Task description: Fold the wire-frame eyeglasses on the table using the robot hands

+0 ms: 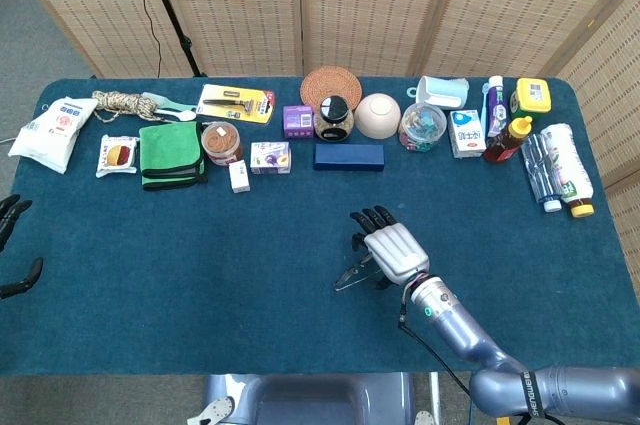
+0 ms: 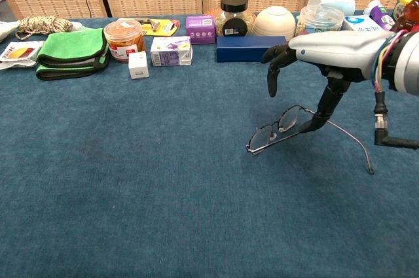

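1. The eyeglasses (image 2: 283,127) lie on the table (image 2: 131,180), in front of the blue box (image 2: 252,48), one temple extended rightward.
2. The right hand (image 2: 327,52) is held above them, fingers spread, thumb lowered beside the frame, apparently to push a temple shut.
3. The left hand (image 1: 10,245) is parked at the table edge; it is open and empty.
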You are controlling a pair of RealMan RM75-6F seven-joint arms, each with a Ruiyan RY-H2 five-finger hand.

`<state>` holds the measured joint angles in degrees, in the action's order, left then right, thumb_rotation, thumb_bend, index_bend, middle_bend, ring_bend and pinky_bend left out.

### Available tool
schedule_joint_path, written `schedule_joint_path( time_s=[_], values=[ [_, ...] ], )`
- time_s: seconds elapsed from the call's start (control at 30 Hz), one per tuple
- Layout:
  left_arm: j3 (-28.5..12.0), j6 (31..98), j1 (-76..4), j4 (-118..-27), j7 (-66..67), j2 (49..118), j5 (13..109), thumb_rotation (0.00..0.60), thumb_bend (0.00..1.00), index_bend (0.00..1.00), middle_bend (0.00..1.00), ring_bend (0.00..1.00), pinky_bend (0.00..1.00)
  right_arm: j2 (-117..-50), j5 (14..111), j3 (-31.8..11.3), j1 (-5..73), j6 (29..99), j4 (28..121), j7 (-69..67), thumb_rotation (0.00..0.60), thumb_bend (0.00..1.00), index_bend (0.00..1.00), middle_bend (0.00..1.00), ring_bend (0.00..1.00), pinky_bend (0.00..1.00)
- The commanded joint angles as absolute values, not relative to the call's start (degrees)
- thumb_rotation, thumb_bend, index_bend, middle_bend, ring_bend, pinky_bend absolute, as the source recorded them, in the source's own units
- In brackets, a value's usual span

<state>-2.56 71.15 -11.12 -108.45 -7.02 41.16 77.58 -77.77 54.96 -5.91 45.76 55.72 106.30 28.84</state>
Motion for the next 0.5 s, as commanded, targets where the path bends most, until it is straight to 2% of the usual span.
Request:
schedule_joint_path(
  time_s=[0.03,0.17,0.33,0.5],
  values=[
    [-2.6,71.1,-11.1,-108.4,-7.0,41.1,77.6,0.446,0.43,0.0,0.0,0.0,0.0,-77.7,55.4,-5.4,45.7,55.6,106.5,28.9,0.6,0.0,0.37,0.07,0.0,0.0],
    [-2.4,70.6,-11.2,-108.6,-7.0,41.0,77.7,0.446,0.43,0.0,0.0,0.0,0.0,-78.7,56.5,-4.4,45.7,55.2,105.4,29.2,0.6,0.0,0.33,0.05,0.0,0.0],
    [-2.3,71.1,-10.8,-108.8,-7.1,40.5,77.8,0.448,0.43,0.0,0.0,0.0,0.0,-81.4,56.3,-3.7,46.0,55.9,103.3,31.4,0.6,0.0,0.17,0.01,0.0,0.0],
    [-2.1,71.3,-10.4,-108.7,-7.5,39.9,78.1,0.447,0.43,0.0,0.0,0.0,0.0,-84.4,54.7,-3.7,46.8,56.7,101.0,34.5,0.6,0.01,0.06,0.0,0.0,0.0]
  ],
)
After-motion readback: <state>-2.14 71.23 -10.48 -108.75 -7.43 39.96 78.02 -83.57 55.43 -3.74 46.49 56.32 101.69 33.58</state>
